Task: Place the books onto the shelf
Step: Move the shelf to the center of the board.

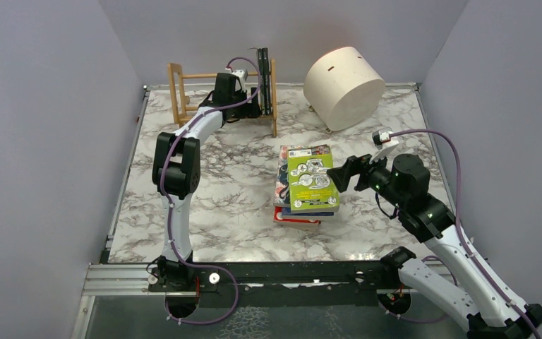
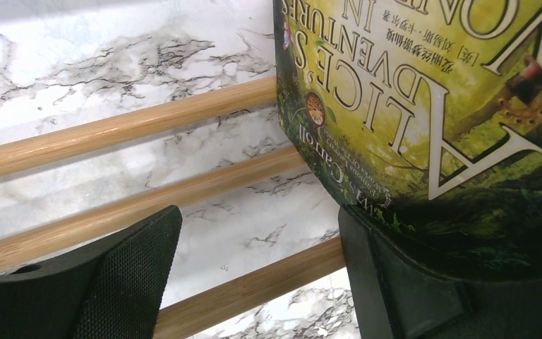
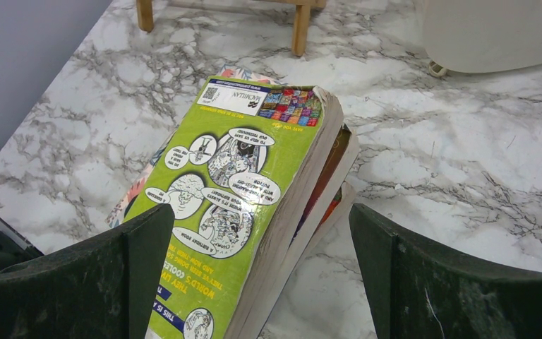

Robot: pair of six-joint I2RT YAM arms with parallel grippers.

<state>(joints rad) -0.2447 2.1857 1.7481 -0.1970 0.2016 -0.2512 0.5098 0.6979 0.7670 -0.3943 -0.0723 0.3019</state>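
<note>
The light-wood shelf (image 1: 187, 95) stands at the back left, with dark books (image 1: 262, 79) upright at its right end. My left gripper (image 1: 252, 104) is inside it beside those books. In the left wrist view it (image 2: 257, 219) is open over the shelf dowels (image 2: 134, 123), and a green Alice book (image 2: 423, 106) leans against its right finger (image 2: 402, 282). A stack of books (image 1: 303, 205) lies mid-table, topped by a lime green one (image 1: 312, 176). My right gripper (image 3: 261, 212) is open, its fingers well above the table by that lime book's (image 3: 233, 169) right edge.
A cream cylindrical drum (image 1: 344, 86) lies on its side at the back right, behind the stack. Grey walls close in the marble table (image 1: 219, 212) on three sides. The left half of the shelf holds nothing.
</note>
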